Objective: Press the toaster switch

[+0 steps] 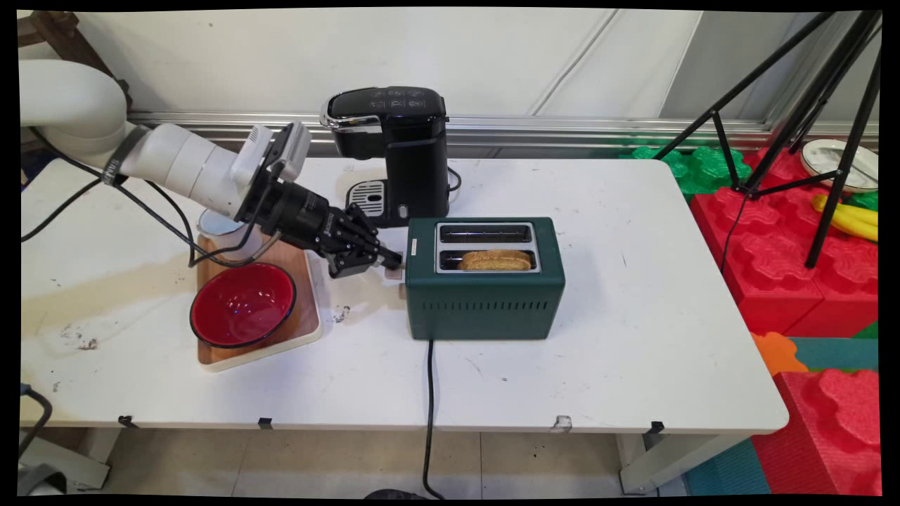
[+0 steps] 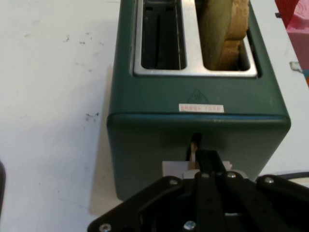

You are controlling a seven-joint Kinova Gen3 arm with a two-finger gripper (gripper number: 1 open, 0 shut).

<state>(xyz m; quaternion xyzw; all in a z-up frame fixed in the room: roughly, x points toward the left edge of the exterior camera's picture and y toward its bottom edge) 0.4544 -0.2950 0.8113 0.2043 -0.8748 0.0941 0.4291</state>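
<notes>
The green toaster [image 1: 485,295] stood near the middle of the white table [image 1: 633,316], with a slice of toast [image 1: 496,260] in its nearer slot and the farther slot empty. At its left end face, the pale lever [image 2: 176,169] sat high in its slit. The black gripper [image 1: 392,261] was right at that lever, its fingers drawn together so that no gap showed between them; whether they pinched the lever or only pressed on top of it could not be told from the hand view, where the linkage covered the contact.

The risk appeared to be a sideways slip: closed tips bearing on a small tab could slide off it and strike the toaster's end wall, or shove the light body along the table. Its black cord [image 1: 429,393] ran off the near edge and could tug.

A red bowl [image 1: 242,304] on a wooden board [image 1: 307,320] lay just beside the arm's wrist, and a black coffee machine [image 1: 397,151] stood behind.
</notes>
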